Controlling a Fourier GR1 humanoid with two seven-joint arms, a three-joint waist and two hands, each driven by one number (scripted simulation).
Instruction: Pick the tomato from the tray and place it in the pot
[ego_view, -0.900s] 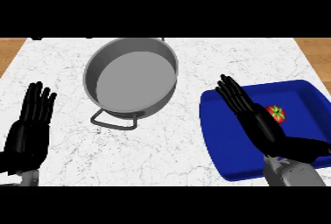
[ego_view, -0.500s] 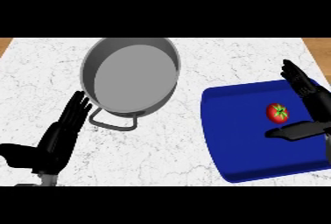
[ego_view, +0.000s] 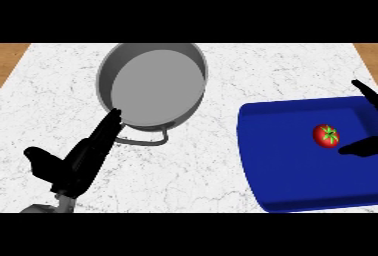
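Tomato (ego_view: 325, 135) lies on the blue tray (ego_view: 288, 165) at the right of the frame, red with a green stalk, and nothing has hold of it. Right hand (ego_view: 359, 146) sits at the frame's right edge, spread wide around it: a thumb tip shows just right of and below the fruit, a finger (ego_view: 365, 92) shows higher up, and the two are well apart. Whether the thumb touches the tomato I cannot tell.

Judging from this, the risk is in the closing. A round fruit on a smooth tray may roll off toward the left if the thumb meets it before the fingers come down behind it. The carry is also long, since the pot (ego_view: 153, 84) stands at the upper left, well apart from the tray, and its rim has to be cleared.

Left hand (ego_view: 77, 161) is at the lower left, fingers straight and holding nothing, its tips near the pot's handle (ego_view: 145, 139); a nudge there could shift the pot.

Most of the right hand, palm and forearm is cut off by the frame edge. The tray's right side is also cut off. The white marbled table (ego_view: 221, 165) carries everything.
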